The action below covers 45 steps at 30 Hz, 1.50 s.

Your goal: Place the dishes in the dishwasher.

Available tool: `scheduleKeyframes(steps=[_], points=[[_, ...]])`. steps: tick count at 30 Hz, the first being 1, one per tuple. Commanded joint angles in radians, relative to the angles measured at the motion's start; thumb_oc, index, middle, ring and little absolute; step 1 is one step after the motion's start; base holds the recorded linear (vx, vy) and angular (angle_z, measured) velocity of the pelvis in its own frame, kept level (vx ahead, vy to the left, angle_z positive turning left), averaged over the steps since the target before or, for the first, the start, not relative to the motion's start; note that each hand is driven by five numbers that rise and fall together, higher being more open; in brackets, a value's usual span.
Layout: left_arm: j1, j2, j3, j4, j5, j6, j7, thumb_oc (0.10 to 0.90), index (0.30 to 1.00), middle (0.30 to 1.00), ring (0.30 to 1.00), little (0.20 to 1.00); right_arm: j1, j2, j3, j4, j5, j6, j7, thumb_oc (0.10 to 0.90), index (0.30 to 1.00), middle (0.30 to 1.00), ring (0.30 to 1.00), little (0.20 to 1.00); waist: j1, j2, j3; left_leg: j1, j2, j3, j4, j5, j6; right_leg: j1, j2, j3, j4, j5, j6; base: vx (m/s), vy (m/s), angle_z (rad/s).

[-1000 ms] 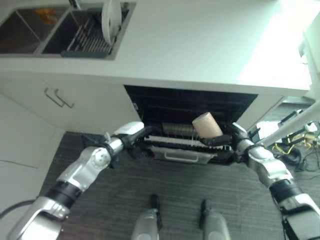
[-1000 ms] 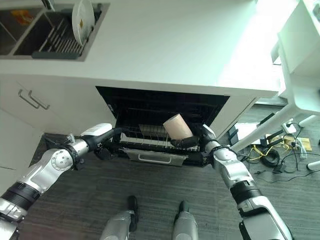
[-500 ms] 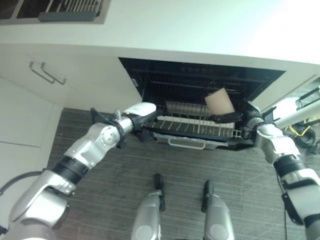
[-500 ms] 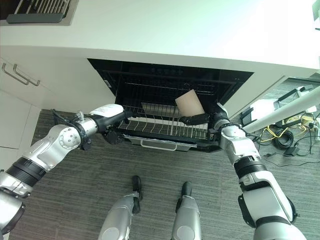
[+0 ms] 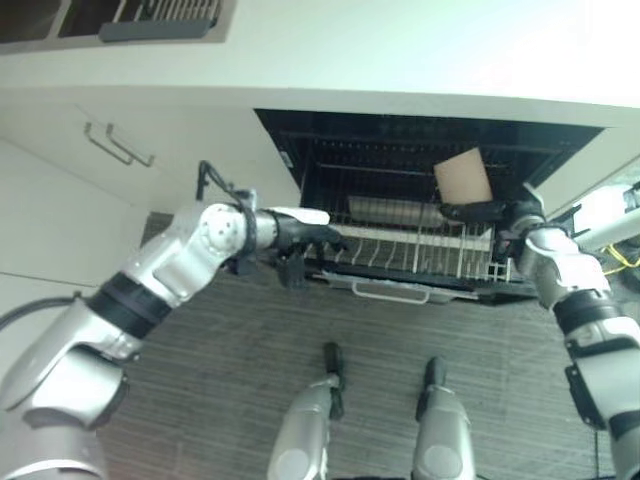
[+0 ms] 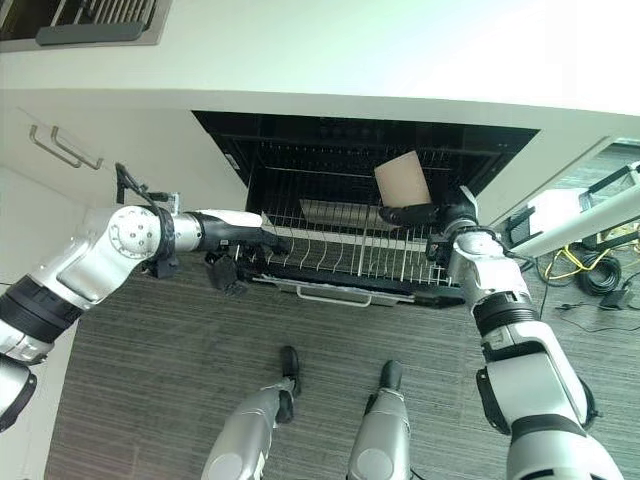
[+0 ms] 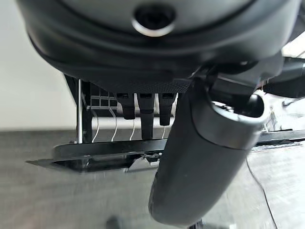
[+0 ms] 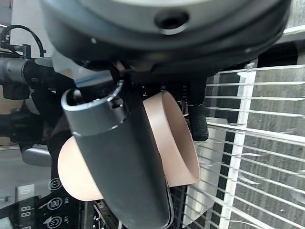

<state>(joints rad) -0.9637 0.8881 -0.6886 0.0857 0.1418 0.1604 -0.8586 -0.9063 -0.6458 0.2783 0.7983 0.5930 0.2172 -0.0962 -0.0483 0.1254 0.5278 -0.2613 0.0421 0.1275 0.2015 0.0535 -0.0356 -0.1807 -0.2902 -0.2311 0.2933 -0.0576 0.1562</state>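
R fingers (image 8: 198, 121) and thumb are wrapped round a tan cup (image 6: 402, 180), which sits tilted in the right hand (image 6: 425, 214), held over the rear right part of the pulled-out dishwasher rack (image 6: 340, 262), above the tines, not yet touching wire as far as I can tell. L fingers (image 7: 143, 114) are open near the rack's front-left corner, so the left hand (image 5: 300, 232) is not gripping the rack.

To do this well, IMO: get the L grip firm so the rack doesn't roll back, turn the cup mouth-down, lower it between two tine rows, and let go only once the rim rests on wire. Dishwasher front panel is at the rack's front. Countertop (image 6: 330, 50) above.
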Motion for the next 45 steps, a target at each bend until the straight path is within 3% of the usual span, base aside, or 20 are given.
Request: scheduleKeyframes(steps=[1, 4, 10, 13, 15, 18, 28, 35, 40, 42, 43, 45], points=[[0.074, 0.01, -0.011, -0.103, -0.095, 0.045, -0.253, 0.8, 0.9, 0.9, 0.9, 0.9, -0.131, -0.078, -0.049, -0.013, 0.013, -0.102, -0.014, 0.4, 0.3, 0.3, 0.3, 0.3, 0.015, 0.037, -0.084, 0.029, 0.013, 0.067, 0.099, -0.177, -0.029, -0.025, 0.033, -0.02, 0.007, -0.031, -0.002, 0.02, 0.062, 0.06], [0.047, 0.017, -0.028, -0.115, -0.094, 0.063, -0.291, 0.8, 0.9, 0.9, 0.9, 0.9, -0.14, -0.079, -0.047, 0.005, -0.001, -0.106, -0.016, 0.4, 0.3, 0.3, 0.3, 0.3, 0.014, 0.053, -0.085, 0.031, 0.008, 0.068, 0.099, -0.178, -0.03, -0.024, 0.028, -0.019, 0.007, -0.032, -0.001, 0.02, 0.047, 0.05], [0.002, 0.041, -0.04, -0.153, -0.104, 0.068, -0.293, 0.8, 0.9, 0.9, 0.9, 0.9, -0.135, -0.07, -0.055, 0.022, -0.006, -0.113, -0.047, 0.4, 0.3, 0.3, 0.3, 0.3, 0.017, 0.06, -0.086, 0.034, 0.003, 0.062, 0.099, -0.181, -0.031, -0.022, 0.026, -0.017, 0.007, -0.03, 0.002, 0.02, -0.002, 0.01], [-0.014, 0.056, -0.039, -0.173, -0.117, 0.025, -0.192, 0.8, 0.9, 0.9, 0.9, 0.9, -0.126, -0.063, -0.062, 0.03, 0.0, -0.119, -0.063, 0.4, 0.3, 0.3, 0.3, 0.3, 0.02, 0.06, -0.086, 0.034, 0.001, 0.061, 0.099, -0.182, -0.03, -0.021, 0.026, -0.017, 0.007, -0.03, 0.003, 0.01, -0.01, 0.0], [-0.027, 0.065, -0.033, -0.182, -0.151, -0.018, -0.034, 0.8, 0.9, 0.9, 0.9, 0.9, -0.114, -0.057, -0.068, 0.039, 0.0, -0.134, -0.073, 0.4, 0.3, 0.3, 0.3, 0.3, 0.023, 0.058, -0.083, 0.034, 0.0, 0.059, 0.099, -0.184, -0.029, -0.021, 0.026, -0.016, 0.007, -0.031, 0.003, 0.0, 0.0, 0.0], [-0.013, 0.069, -0.001, -0.202, -0.163, -0.06, 0.119, 0.8, 0.9, 0.9, 0.9, 0.9, -0.082, -0.047, -0.089, 0.04, 0.018, -0.15, -0.085, 0.4, 0.3, 0.3, 0.3, 0.3, 0.031, 0.057, -0.08, 0.033, 0.0, 0.053, 0.099, -0.185, -0.028, -0.019, 0.027, -0.015, 0.007, -0.032, 0.002, 0.01, -0.014, 0.0], [0.131, 0.026, 0.158, -0.199, -0.13, -0.147, 0.445, 0.8, 0.9, 0.9, 0.9, 0.9, 0.051, 0.06, -0.136, -0.067, 0.116, -0.17, -0.162, 0.4, 0.3, 0.3, 0.3, 0.3, 0.045, 0.036, -0.063, 0.024, 0.001, 0.034, 0.099, -0.189, -0.02, -0.023, 0.038, -0.015, 0.007, -0.035, -0.004, 0.0, -0.05, 0.0], [0.216, -0.029, 0.208, -0.143, -0.039, -0.227, 0.551, 0.8, 0.9, 0.9, 0.9, 0.9, 0.126, 0.134, -0.141, -0.101, 0.136, -0.19, -0.232, 0.4, 0.3, 0.3, 0.3, 0.3, 0.033, 0.033, -0.052, 0.022, 0.009, 0.039, 0.099, -0.187, -0.018, -0.029, 0.049, -0.005, 0.007, -0.035, -0.01, 0.0, 0.0, 0.0], [0.244, -0.053, 0.198, -0.147, 0.011, -0.223, 0.55, 0.8, 0.9, 0.9, 0.9, 0.9, 0.169, 0.185, -0.135, -0.111, 0.13, -0.201, -0.283, 0.4, 0.3, 0.3, 0.3, 0.3, 0.023, 0.031, -0.045, 0.022, 0.012, 0.046, 0.099, -0.188, -0.015, -0.033, 0.052, 0.003, 0.007, -0.034, -0.01, 0.0, 0.004, -0.06], [0.24, -0.058, 0.189, -0.151, 0.014, -0.205, 0.555, 0.8, 0.9, 0.9, 0.9, 0.9, 0.178, 0.196, -0.136, -0.098, 0.128, -0.207, -0.306, 0.587, 0.58, 0.58, 0.58, 0.58, 0.019, 0.034, -0.045, 0.023, 0.012, 0.05, 0.099, -0.19, -0.014, -0.034, 0.052, 0.005, 0.007, -0.034, -0.01, 0.0, 0.0, 0.0], [0.24, -0.058, 0.189, -0.153, 0.013, -0.2, 0.557, 0.8, 0.9, 0.9, 0.9, 0.9, 0.186, 0.199, -0.139, -0.093, 0.128, -0.211, -0.316, 0.8, 0.9, 0.9, 0.9, 0.9, 0.017, 0.036, -0.046, 0.025, 0.013, 0.051, 0.099, -0.19, -0.014, -0.034, 0.052, 0.006, 0.007, -0.035, -0.01, 0.02, 0.028, -0.03], [0.246, -0.06, 0.185, -0.155, 0.015, -0.191, 0.562, 0.8, 0.9, 0.9, 0.9, 0.9, 0.203, 0.205, -0.144, -0.085, 0.126, -0.222, -0.343, 0.8, 0.9, 0.9, 0.9, 0.9, 0.012, 0.04, -0.046, 0.027, 0.013, 0.054, 0.099, -0.191, -0.014, -0.033, 0.051, 0.008, 0.007, -0.035, -0.01, 0.02, 0.039, -0.05]])
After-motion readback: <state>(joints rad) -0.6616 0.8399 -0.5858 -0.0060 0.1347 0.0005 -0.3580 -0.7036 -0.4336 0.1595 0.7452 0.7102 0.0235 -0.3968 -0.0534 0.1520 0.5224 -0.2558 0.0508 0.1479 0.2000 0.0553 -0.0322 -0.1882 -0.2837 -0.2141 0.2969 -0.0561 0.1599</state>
